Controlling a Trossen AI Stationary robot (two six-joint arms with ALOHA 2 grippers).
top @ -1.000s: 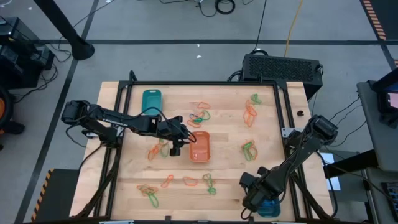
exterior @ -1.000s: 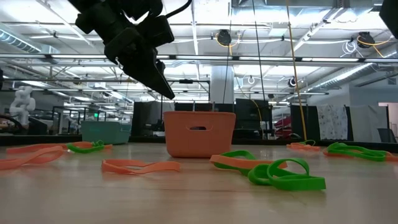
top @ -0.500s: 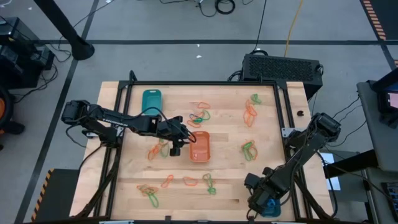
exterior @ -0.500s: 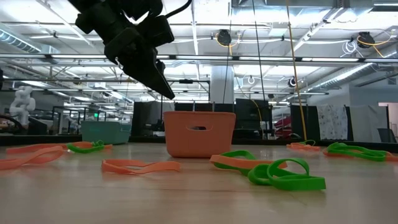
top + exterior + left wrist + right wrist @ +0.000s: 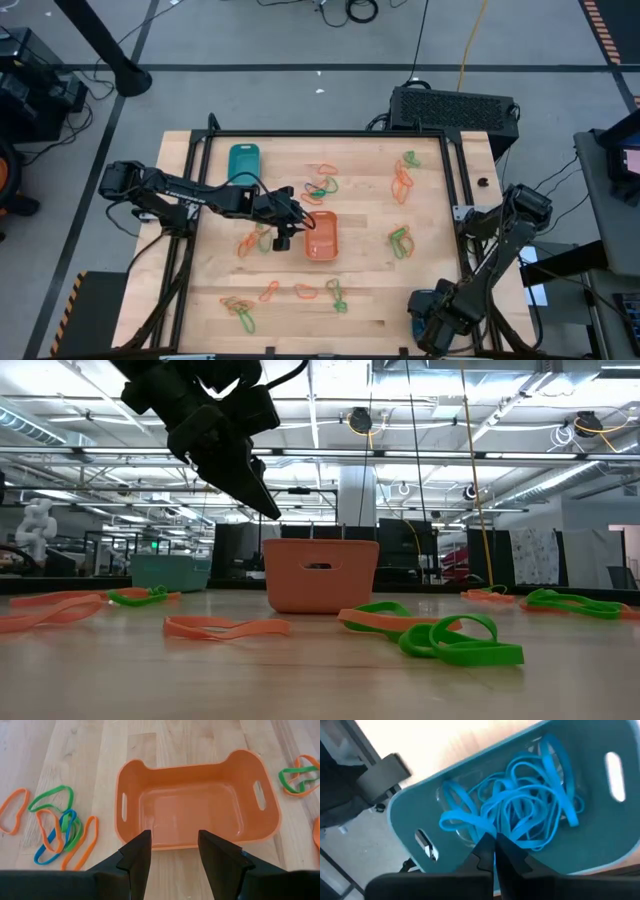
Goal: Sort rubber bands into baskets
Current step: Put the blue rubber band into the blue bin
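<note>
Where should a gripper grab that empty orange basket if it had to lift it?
Probably by a long side wall of the orange basket, coming straight down. The walls stand upright and thin, so one finger can go inside and one outside. The basket is empty, so nothing blocks the inner finger. The open left gripper hovers by the near wall.

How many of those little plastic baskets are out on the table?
3: a teal basket at the table's far left, an orange basket in the middle by the left gripper, and a teal basket of blue bands under the right gripper.
</note>
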